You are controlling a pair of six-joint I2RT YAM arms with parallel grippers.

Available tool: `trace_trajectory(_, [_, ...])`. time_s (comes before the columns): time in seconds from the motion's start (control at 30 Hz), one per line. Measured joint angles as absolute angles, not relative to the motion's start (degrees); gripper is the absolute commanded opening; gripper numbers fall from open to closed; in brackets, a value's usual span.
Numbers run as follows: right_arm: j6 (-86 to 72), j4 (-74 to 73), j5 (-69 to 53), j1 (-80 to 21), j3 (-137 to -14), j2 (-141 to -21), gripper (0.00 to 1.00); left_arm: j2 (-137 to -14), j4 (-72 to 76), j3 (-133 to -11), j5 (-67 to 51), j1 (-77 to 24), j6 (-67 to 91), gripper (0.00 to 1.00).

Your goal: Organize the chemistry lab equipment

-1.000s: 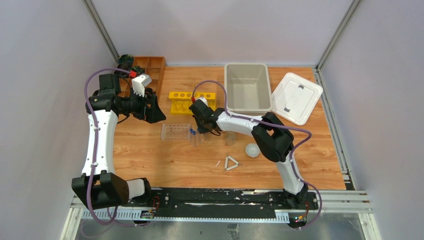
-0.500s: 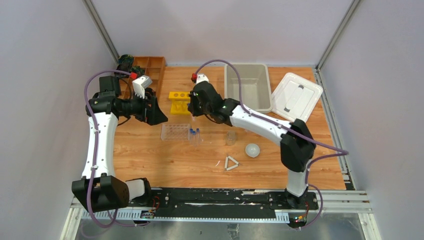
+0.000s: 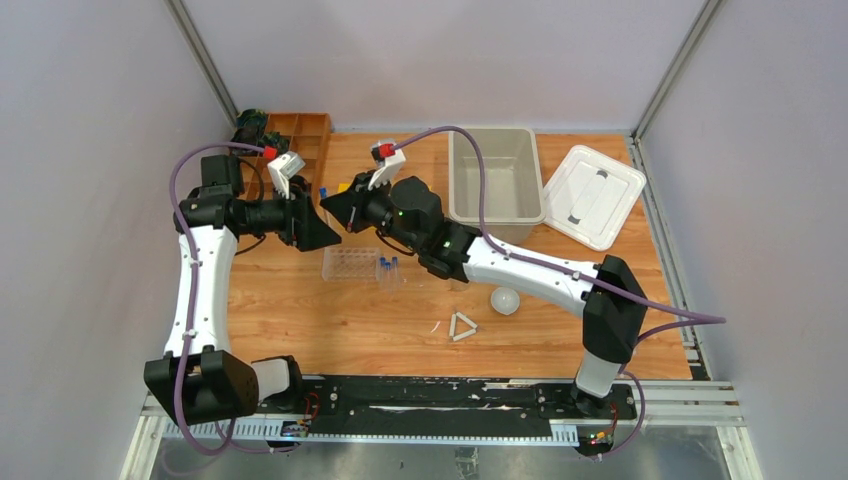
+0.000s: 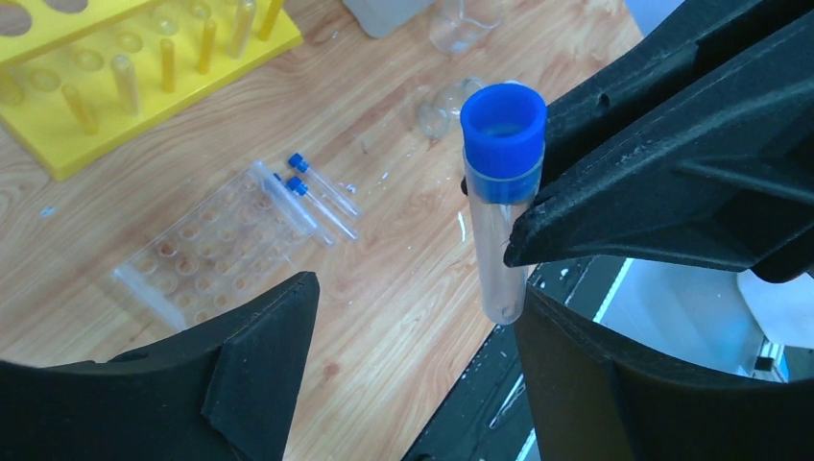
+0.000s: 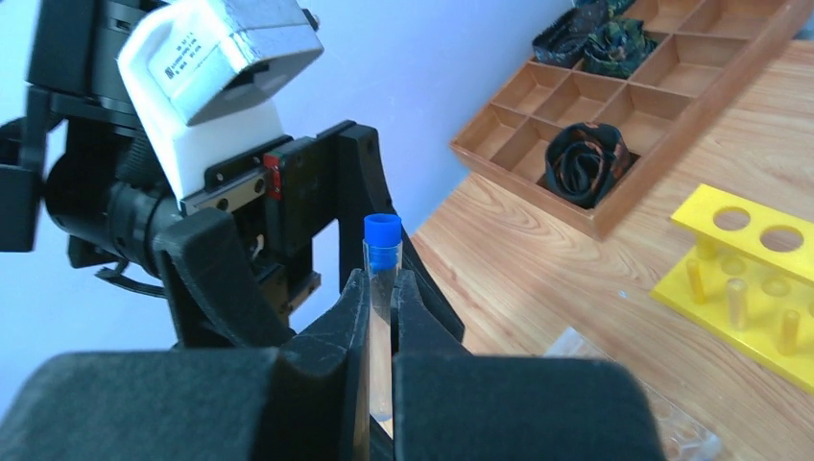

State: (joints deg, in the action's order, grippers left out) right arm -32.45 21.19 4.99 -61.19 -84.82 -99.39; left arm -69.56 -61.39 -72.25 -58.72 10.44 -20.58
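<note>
My right gripper (image 5: 381, 293) is shut on a small clear tube with a blue cap (image 5: 382, 235) and holds it upright in the air. The same tube (image 4: 502, 192) stands between the fingers of my left gripper (image 4: 415, 293), close to its right finger. The left jaws are open, with a wide gap to the other finger. In the top view the two grippers meet at the blue cap (image 3: 323, 190). On the table lie the clear tube rack (image 3: 351, 263), two more capped tubes (image 3: 388, 268), a white round dish (image 3: 505, 300) and a white triangle (image 3: 462, 326). A glass beaker (image 4: 461, 24) shows in the left wrist view.
A yellow tube rack (image 4: 115, 86) stands behind the clear one. The wooden compartment tray (image 5: 624, 125) with black objects sits at the back left. A grey bin (image 3: 492, 175) and its white lid (image 3: 592, 195) are at the back right.
My right arm lifted a capped tube off the table and swung it left and up, into the left gripper's jaws. The left jaws have narrowed a little.
</note>
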Motion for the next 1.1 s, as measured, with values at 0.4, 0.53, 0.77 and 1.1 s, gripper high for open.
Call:
trace_trajectory(0.4, [-33.4,26.6,6.3,-62.3,-82.9,-99.4,0.00,-68.9,-61.4,-72.2,-62.4,10.4,-20.4,0.51])
trace_trajectory(0.53, [-33.4,27.2,6.8,-62.5,-82.3,-99.4,0.00,-68.9,-61.4,-72.2,-63.0,10.4,-20.1,0.42])
trace_trajectory(0.77, [-33.4,27.6,7.3,-62.5,-82.1,-99.4,0.15,-69.1,-61.8,-72.3,-64.2,10.4,-19.6,0.18])
trace_trajectory(1.1, [-35.3,17.3,6.5,-61.9,-87.8,-101.3,0.51,-69.3,-61.8,-72.3,-60.1,10.4,-22.4,0.07])
